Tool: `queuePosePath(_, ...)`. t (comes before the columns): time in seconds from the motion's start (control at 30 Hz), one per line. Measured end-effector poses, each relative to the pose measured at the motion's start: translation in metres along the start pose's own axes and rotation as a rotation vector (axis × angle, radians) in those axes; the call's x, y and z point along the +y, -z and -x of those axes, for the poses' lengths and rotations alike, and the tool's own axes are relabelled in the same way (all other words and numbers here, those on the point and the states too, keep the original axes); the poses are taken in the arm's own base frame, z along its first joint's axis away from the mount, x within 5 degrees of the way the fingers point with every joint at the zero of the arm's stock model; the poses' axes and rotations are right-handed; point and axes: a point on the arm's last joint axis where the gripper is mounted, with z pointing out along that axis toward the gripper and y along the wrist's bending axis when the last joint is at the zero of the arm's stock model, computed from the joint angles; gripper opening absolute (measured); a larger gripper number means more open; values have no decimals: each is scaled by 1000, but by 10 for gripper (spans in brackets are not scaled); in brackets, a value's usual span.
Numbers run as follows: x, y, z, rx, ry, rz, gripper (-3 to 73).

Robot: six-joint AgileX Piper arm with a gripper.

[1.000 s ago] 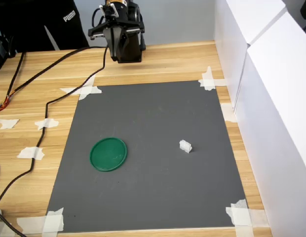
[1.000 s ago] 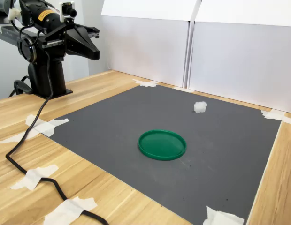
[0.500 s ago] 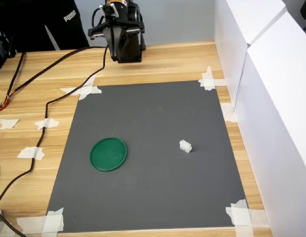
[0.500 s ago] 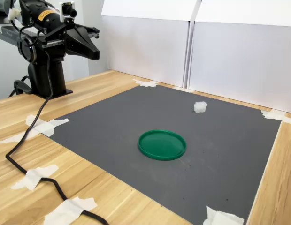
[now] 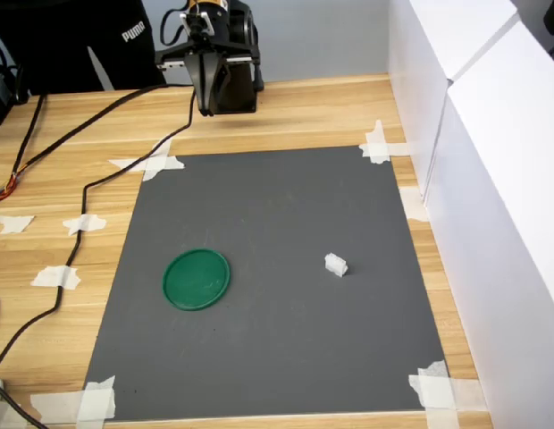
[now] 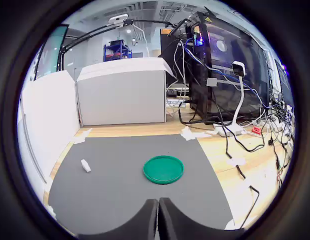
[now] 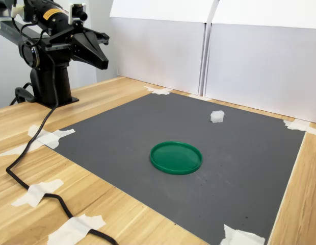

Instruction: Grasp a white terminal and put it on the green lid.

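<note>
Jaws of the black gripper (image 6: 158,216) are sitting pressed together, empty, at upper left in the second exterior view. Right of the flat round dark-green plastic lid (image 5: 197,279), the tiny white stepped plastic terminal (image 5: 336,264) is lying on the grey mat (image 5: 277,357); probably light, rigid, best pinched across its flat sides.

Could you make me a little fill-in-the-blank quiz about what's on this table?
1. The green lid lies on a dark ____ mat.
2. The white terminal is ____ the lid, not on it.
3. The gripper holds ____.
4. The mat's corners are fixed with white ____.

Missing words: grey; beside; nothing; tape
</note>
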Motion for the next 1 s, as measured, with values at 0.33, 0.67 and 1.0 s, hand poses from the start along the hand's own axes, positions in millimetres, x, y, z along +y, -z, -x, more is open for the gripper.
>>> queuePosePath(0.33,-2,-17,49,144,75,-13,-16)
queuePosePath(0.67,-3,-55,84,410,85,-19,-16)
queuePosePath(1.0,-2,-105,122,580,158,15,-16)
